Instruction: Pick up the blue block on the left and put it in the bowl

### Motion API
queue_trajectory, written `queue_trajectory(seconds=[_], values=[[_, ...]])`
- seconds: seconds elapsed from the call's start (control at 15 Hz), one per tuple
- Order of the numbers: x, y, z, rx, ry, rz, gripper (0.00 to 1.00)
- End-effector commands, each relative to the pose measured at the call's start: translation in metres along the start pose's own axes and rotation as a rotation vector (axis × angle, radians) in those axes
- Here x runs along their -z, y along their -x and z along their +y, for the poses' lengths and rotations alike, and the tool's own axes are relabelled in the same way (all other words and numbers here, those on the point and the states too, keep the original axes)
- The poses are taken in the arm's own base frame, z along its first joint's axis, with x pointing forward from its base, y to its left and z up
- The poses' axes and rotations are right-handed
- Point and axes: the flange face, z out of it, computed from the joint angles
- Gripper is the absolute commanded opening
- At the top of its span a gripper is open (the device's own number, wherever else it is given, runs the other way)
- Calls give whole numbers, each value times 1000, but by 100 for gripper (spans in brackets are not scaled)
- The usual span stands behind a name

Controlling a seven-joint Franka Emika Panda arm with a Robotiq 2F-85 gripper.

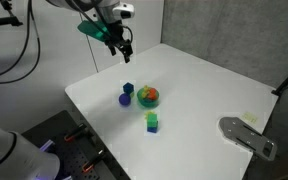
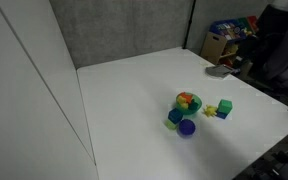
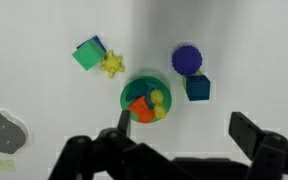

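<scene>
**Desk:** Which step is this?

**Photographer:** The approach. The gripper [image 1: 120, 44] hangs high over the tabletop [image 1: 204, 80], fingers spread wide and holding nothing. The block [image 1: 128, 88] sits well below it, untouched, just beside the bowl [image 1: 149, 96].

**Desk:** So nothing is lifted?

**Photographer:** Nothing, by my reading. Pick, carry and drop all lie ahead.

**Desk:** What does the next move call for?

**Photographer:** A long descent, I judge, ending with the open fingers astride the block. In the wrist view the block [image 3: 197, 87] lies beyond the gripper [image 3: 184, 128], a little off the midline between the fingers, so a small sideways shift looks needed too. The ball [image 3: 187, 59] sits just past the block, farther from the gripper, and the bowl [image 3: 144, 100] lies close at the block's side. The fingers must slip in without nudging either.

**Desk:** What does the wrist view give that the others lack?

**Photographer:** The spread of the fingers, plainly, and orange and yellow pieces inside the bowl. It also shows a narrow gap between block and bowl. The green cube [image 3: 87, 53] sits across the bowl from the block.

**Desk:** And the exterior views?

**Photographer:** An exterior view shows the gripper's height above the block, which the wrist view cannot. In an exterior view the block [image 2: 175, 117] seems to touch the bowl [image 2: 188, 101], with the ball [image 2: 187, 127] beside it. I can pick out the gripper there.
</scene>
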Motion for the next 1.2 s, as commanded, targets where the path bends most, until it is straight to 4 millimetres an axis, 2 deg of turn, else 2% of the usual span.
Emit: queue_trajectory(seconds=[0.0, 0.47, 0.93, 1.13], values=[[-25, -40, -19, 43, -28, -67, 100], [-103, -74, -60, 58, -30, -158, 100], [-197, -90, -100, -44, -2, -222, 100], [-231, -97, -115, -108, 6, -215, 100]])
